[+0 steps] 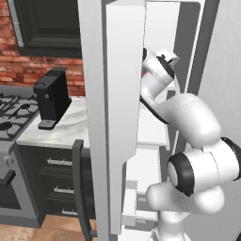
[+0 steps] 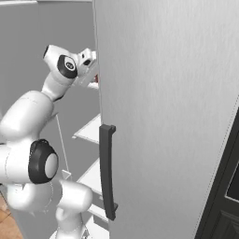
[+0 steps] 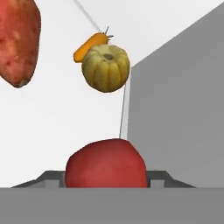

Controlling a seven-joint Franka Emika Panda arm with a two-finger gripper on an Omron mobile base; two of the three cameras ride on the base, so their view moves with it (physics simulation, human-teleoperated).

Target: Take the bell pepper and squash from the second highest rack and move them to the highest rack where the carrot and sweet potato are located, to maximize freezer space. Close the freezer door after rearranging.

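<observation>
So the squat ribbed yellow-green squash is already sitting on the flat white top shelf, touching the slim orange carrot just behind it, back near the corner where the shelf meets the grey side wall. The dull red-pink sweet potato lies off toward the shelf's other edge. That leaves the round glossy red bell pepper, and the claw is clamped shut on it, right between the tips. Looks like step 2 of 2 moves: my guess is the next thing is lowering it onto bare shelf in front of the squash, letting go, backing out, then swinging the tall silver-grey freezer door closed.
</observation>
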